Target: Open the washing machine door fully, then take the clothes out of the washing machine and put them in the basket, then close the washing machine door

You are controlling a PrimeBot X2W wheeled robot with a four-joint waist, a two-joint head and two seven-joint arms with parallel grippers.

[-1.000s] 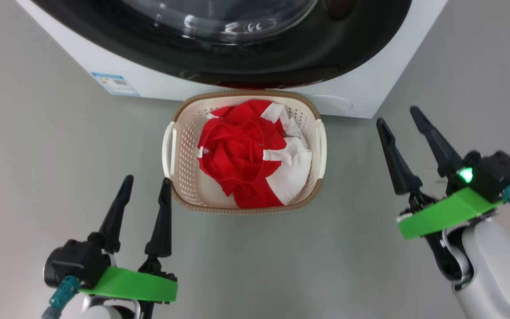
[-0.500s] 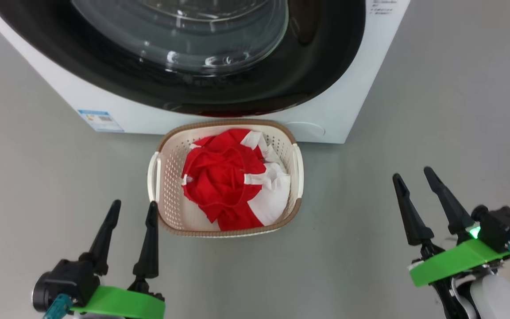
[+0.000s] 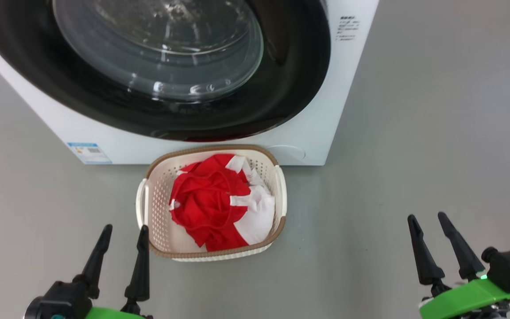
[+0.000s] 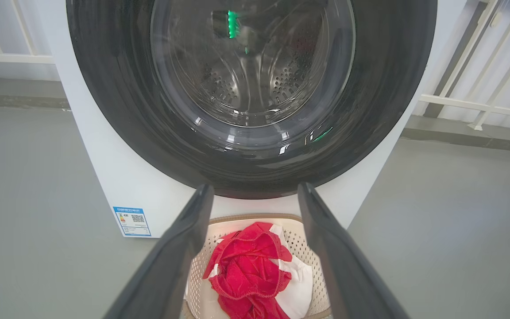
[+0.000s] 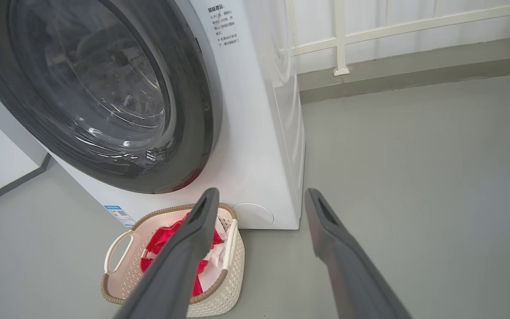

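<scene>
The task is judged to be all but finished. The washing machine door (image 3: 157,66) is seen lying flush against the front of the washing machine (image 3: 339,88), so the closing step appears done. Through its glass, a bare drum (image 4: 250,84) is shown with no cloth in it. The clothes (image 3: 206,208) are heaped inside the basket (image 3: 213,148), which is set on the floor (image 3: 436,133) at the foot of the machine, below the door. Whether its far rim touches the white front cannot be told. Nothing is held. The left gripper (image 3: 126,227) is spread and empty just beside the basket's near left corner, and the right gripper (image 3: 426,215) is likewise spread and empty, well apart to the right. No step is judged to be left, unless the latch has not caught, which cannot be checked here.

The door is formed as a wide ring of glossy black around a clear, bulging glass bowl. The machine body is boxy, smooth and white, with a small blue label (image 3: 89,153) low on its front. The drum is made of perforated steel. The basket is moulded in cream plastic as a rounded rectangle, pierced with rows of small holes, edged with a brown woven-look rim and fitted with loop handles. The red fabric is soft and crumpled, with stitched hems, and is bundled with smoother white cloth. The floor is matte and evenly grey.
</scene>
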